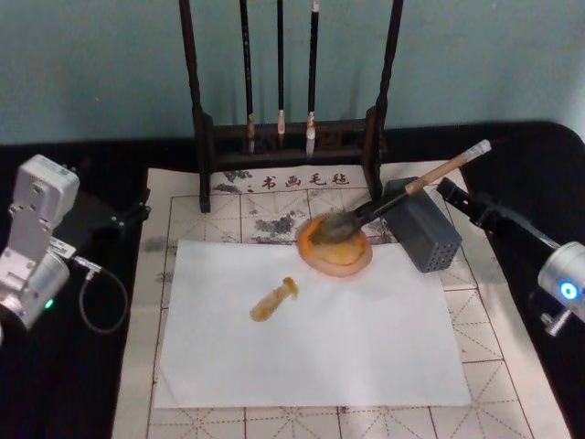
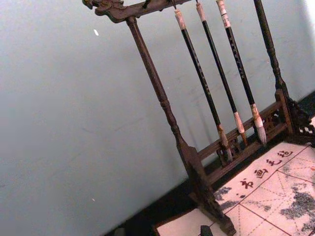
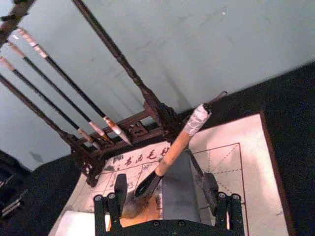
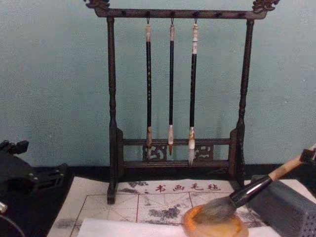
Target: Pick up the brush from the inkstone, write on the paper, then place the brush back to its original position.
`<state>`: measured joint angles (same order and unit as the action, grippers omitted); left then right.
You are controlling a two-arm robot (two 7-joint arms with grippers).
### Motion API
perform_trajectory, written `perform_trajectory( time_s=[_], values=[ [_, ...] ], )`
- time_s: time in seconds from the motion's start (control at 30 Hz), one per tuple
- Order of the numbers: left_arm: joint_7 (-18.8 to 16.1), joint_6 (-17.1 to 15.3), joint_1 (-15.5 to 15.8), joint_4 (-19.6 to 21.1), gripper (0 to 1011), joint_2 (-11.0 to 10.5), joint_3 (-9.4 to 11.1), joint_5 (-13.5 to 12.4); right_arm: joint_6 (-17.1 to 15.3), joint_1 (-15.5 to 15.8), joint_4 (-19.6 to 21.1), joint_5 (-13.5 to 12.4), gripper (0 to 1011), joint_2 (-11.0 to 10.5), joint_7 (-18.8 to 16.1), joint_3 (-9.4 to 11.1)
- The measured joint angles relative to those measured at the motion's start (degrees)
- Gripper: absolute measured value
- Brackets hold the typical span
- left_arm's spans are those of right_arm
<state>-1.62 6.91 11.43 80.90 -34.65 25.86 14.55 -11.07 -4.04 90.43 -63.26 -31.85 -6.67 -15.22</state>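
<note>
- The brush (image 1: 402,194) is lying with its bushy grey-brown bristles in the inkstone (image 1: 335,247) and its tan handle leaning up across the top of the grey perforated box (image 1: 421,225), the white end cap pointing away toward the back right.
- The right gripper (image 3: 165,189) is sitting low just to the right of the box, its two dark fingers (image 3: 119,185) standing apart, one on each side of the brush's black ferrule and of the box; nothing is being clamped between them.
- Seen from the right wrist, the brush handle is rising straight ahead of that pincer, between its fingers, with the orange-amber dish just beyond the fingertips.
- In the head view the right arm is reaching in from the right edge, its dark front end lying near the white end cap and just beside the box.
- The left gripper (image 1: 128,216) is resting far to the left of the right one, off the felt mat (image 1: 512,366), on the black table; its fingers are apart.
- The white paper (image 1: 366,338) is lying on the mat in front of the inkstone, bearing one short ochre stroke (image 1: 274,300).
- The dark wooden rack (image 4: 112,123) is standing beyond the pincer, against the teal wall, with three thin dark brushes (image 4: 171,89) hanging from it.
</note>
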Motion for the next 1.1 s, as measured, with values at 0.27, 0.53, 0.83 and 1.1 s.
perform_trajectory(
  time_s=[0.27, 0.53, 0.83, 1.1],
  values=[
    [0.00, 0.00, 0.00, 0.00, 1001, 0.00, 0.00, 0.00, 3.49, 3.46, 4.72, 7.08, 1002, -2.71, 3.04, -0.35],
    [0.00, 0.00, 0.00, 0.00, 1001, 0.00, 0.00, 0.00, 5.87, 4.20, 6.10, 19.98, 1002, -4.63, 7.53, -3.09],
    [0.00, 0.00, 0.00, 0.00, 1001, 0.00, 0.00, 0.00, 6.82, 3.05, 4.47, 30.09, 1002, -4.54, 11.07, -5.63],
    [0.00, 0.00, 0.00, 0.00, 1001, 0.00, 0.00, 0.00, 6.84, 2.60, 3.73, 31.85, 1002, -3.92, 11.38, -5.84]
  ],
)
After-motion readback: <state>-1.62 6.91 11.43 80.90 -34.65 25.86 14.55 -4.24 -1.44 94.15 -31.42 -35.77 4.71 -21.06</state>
